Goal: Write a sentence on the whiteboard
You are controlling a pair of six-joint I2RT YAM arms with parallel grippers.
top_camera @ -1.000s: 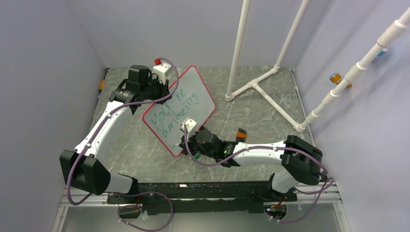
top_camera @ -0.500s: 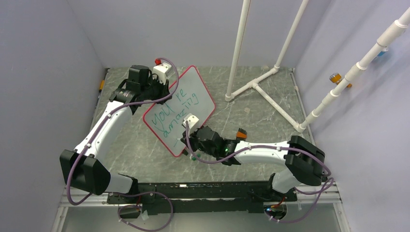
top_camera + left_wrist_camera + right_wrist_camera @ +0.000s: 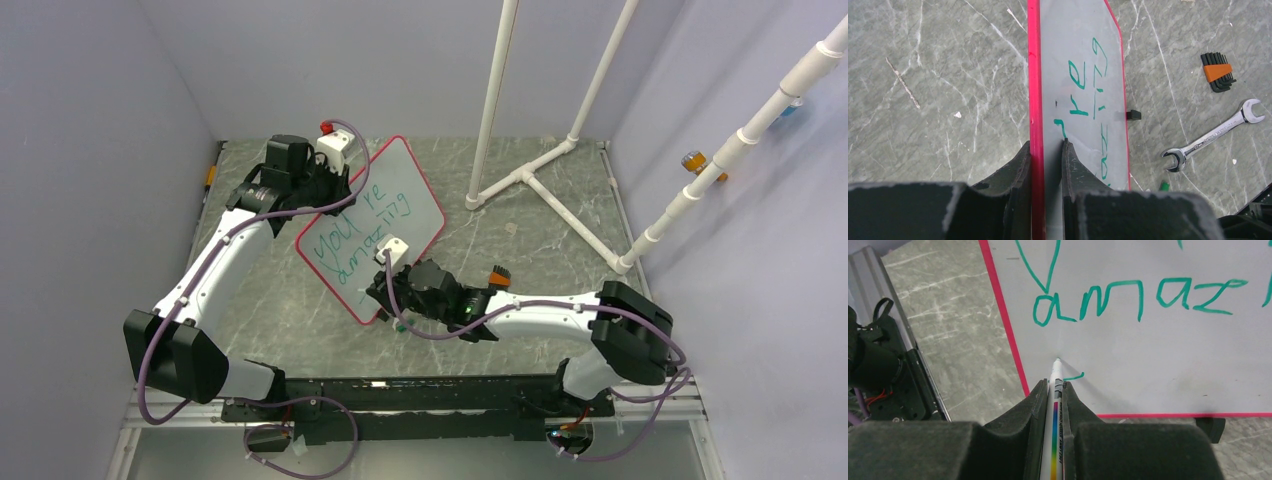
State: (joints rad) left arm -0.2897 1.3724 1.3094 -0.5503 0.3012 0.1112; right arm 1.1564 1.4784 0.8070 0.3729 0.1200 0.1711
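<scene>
The whiteboard [image 3: 400, 205], white with a red frame, is held tilted in the middle of the table. My left gripper [image 3: 335, 190] is shut on its far left edge; in the left wrist view its jaws clamp the red frame [image 3: 1034, 100]. Green lettering [image 3: 350, 235] reads "you're amazing" in two lines, and also shows in the right wrist view [image 3: 1128, 295]. My right gripper [image 3: 383, 288] is shut on a white marker [image 3: 1055, 385] with a rainbow stripe. Its tip touches the board below "amaz", beside a short green stroke [image 3: 1074, 376].
A white pipe frame [image 3: 530, 175] stands at the back right. A wrench [image 3: 1213, 135], an orange-handled hex key set [image 3: 1218, 72] and a small green cap [image 3: 1164, 186] lie on the grey marble table [image 3: 300, 310] to the right of the board.
My right gripper has moved the marker slightly up along the board's lower part, and a short green stroke now lies below "amaz". The left arm and board have held still.
</scene>
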